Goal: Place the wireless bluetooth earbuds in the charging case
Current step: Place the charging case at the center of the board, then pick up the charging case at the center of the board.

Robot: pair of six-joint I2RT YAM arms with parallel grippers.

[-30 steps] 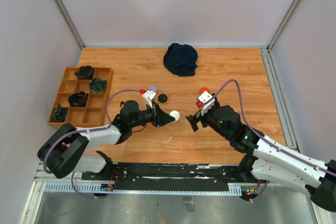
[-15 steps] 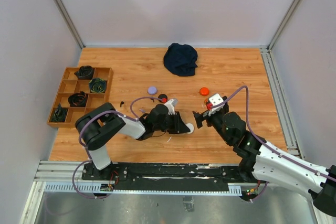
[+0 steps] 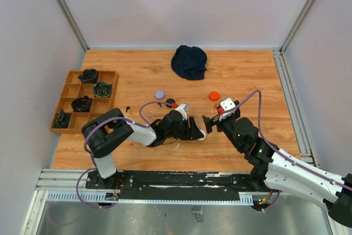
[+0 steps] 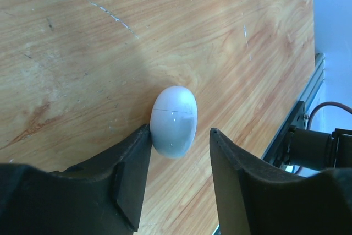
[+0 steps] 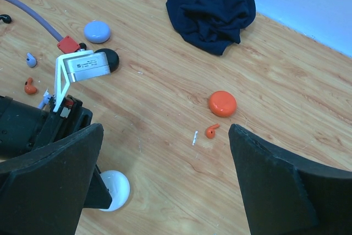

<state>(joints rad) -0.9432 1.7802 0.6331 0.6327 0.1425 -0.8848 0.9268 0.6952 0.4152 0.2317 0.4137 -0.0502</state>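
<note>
The white charging case (image 4: 174, 119) lies between the parted fingers of the left gripper (image 4: 180, 132), touching one finger only. The right gripper (image 5: 165, 131), spread wide and empty, hangs beside the case. An orange earbud (image 5: 212, 131) lies loose beyond the case.

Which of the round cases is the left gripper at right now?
The white case, between the left gripper's open fingers; the lavender case, black case and orange case lie well away from it.

The left gripper (image 4: 180, 134) straddles the closed white charging case (image 4: 174, 120) on the wooden table (image 4: 110, 53). One finger (image 4: 132, 169) touches the case. The other finger stands just beside it.
</note>
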